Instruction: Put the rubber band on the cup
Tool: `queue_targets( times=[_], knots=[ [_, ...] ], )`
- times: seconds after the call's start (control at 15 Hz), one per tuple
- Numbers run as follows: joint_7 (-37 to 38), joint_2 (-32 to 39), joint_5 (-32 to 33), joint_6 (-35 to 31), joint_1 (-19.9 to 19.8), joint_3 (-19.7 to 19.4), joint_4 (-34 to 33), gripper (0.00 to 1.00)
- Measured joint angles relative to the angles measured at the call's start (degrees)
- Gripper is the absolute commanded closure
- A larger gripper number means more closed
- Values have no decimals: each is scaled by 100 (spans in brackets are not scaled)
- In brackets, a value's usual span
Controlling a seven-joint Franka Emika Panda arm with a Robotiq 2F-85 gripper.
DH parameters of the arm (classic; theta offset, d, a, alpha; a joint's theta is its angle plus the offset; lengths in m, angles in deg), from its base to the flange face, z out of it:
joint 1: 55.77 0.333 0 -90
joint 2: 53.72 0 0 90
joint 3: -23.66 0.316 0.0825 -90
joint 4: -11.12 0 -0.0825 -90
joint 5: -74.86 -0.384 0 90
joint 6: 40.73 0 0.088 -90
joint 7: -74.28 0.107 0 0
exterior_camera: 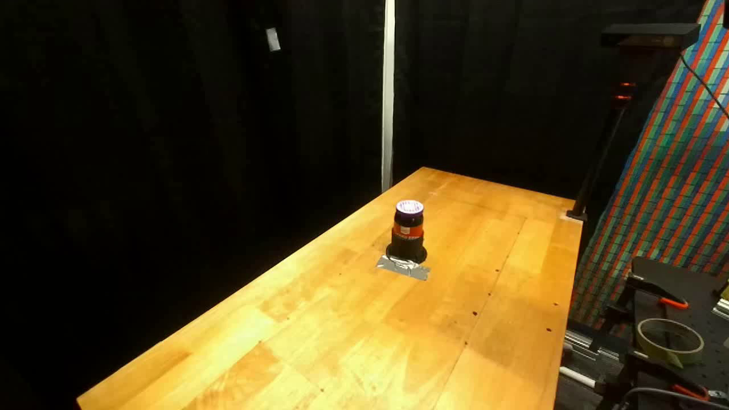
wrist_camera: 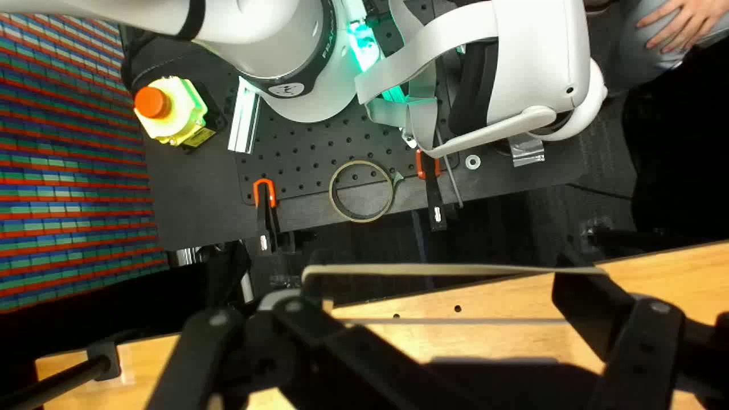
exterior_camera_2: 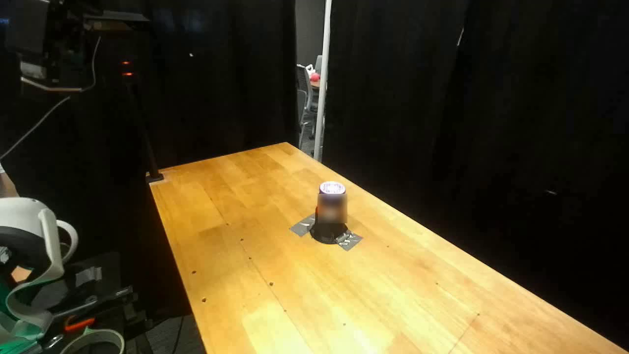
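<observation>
- Rubber band [wrist_camera: 427, 270]: nearest, across the gripper [wrist_camera: 444, 295] in the wrist view, apparently looped around both fingertips and taut over the gap.
- Spread wide at the fingers, pinching nothing; holding the band by outward stretch alone, to judge by the tautness.
- Step in hand, by judgement: bringing the stretched loop over the cup [exterior_camera: 408, 230]. Hold the spread steady on the way; main risk, a loop slipping off a fingertip. Centre above the top with a strand on either side, lower straight and level past the rim, and only then ease the fingers inward and lift away.
- Look of the band: thin, pale tan, in two nearly parallel strands.
- Farther off, in both exterior views: cup upright on the wooden table [exterior_camera: 364, 336], well apart from the band; dark body, orange-red label, pale patterned top, silver tape [exterior_camera: 403, 269] at the foot.
</observation>
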Motion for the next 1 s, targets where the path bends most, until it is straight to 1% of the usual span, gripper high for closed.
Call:
queue_targets(
  times=[0.4,0.53,0.73,0.87,1.0],
  knots=[
    [0,-10,0,-1,0,0,-27,0],
    [-11,19,157,-235,1,92,-47,0],
    [-20,382,578,-1255,0,342,-222,0],
    [-3,885,944,-2063,-19,447,-429,0],
    [49,1493,1345,-2867,-73,458,-660,0]
  ],
)
